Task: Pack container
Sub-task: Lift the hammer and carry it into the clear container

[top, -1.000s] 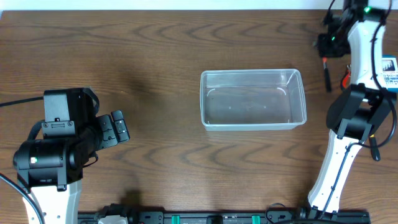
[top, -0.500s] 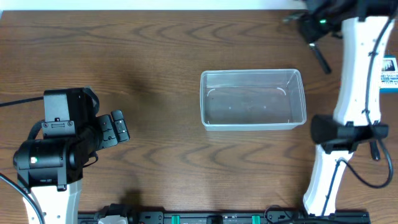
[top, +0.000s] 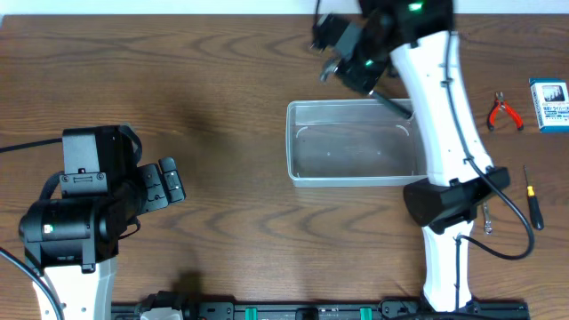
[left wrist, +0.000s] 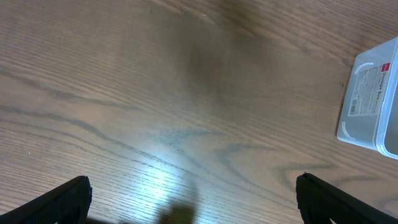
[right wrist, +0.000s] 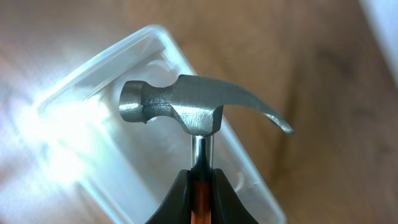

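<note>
Overhead: the clear container [top: 356, 153] lies mid-tabletop [top: 222, 89]. The right gripper [top: 345, 64] hovers by the middle of its far edge, and the left gripper [top: 164, 184] sits well to its left.

Left wrist: the left gripper [left wrist: 199, 199] is spread wide and empty, with the container [left wrist: 373, 106] at far right.

Right wrist: the right gripper [right wrist: 199, 186] is clamped on a claw hammer [right wrist: 199, 109], whose head is above the container's [right wrist: 93, 124] edge.

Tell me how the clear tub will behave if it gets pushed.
The container looks thin-walled and empty, so it is probably light and would slide on the smooth table rather than tip, being low and wide. Its walls likely flex under a knock from the hammer held in the right gripper.
</note>
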Action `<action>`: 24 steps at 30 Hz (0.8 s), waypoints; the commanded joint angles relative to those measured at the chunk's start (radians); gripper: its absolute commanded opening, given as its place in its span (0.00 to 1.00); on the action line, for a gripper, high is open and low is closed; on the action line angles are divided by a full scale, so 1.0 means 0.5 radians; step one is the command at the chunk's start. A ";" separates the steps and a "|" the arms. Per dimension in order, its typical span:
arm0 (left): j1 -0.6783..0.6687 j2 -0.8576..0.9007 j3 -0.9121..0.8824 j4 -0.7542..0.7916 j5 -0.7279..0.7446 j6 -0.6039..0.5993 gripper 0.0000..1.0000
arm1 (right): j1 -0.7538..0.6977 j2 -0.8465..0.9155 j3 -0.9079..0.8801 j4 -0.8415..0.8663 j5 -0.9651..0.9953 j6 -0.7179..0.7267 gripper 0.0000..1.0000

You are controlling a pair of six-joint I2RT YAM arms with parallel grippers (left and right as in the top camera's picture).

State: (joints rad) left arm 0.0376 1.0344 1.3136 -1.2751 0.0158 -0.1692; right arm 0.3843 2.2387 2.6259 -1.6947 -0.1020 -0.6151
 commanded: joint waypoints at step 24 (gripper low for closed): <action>0.007 0.008 0.034 0.004 -0.003 -0.024 0.98 | 0.162 -0.049 -0.874 0.116 -0.165 -0.217 0.01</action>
State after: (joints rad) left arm 0.0376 1.0344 1.3136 -1.2751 0.0158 -0.1692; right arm 0.4587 2.2387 2.2135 -1.6581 -0.1516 -0.6849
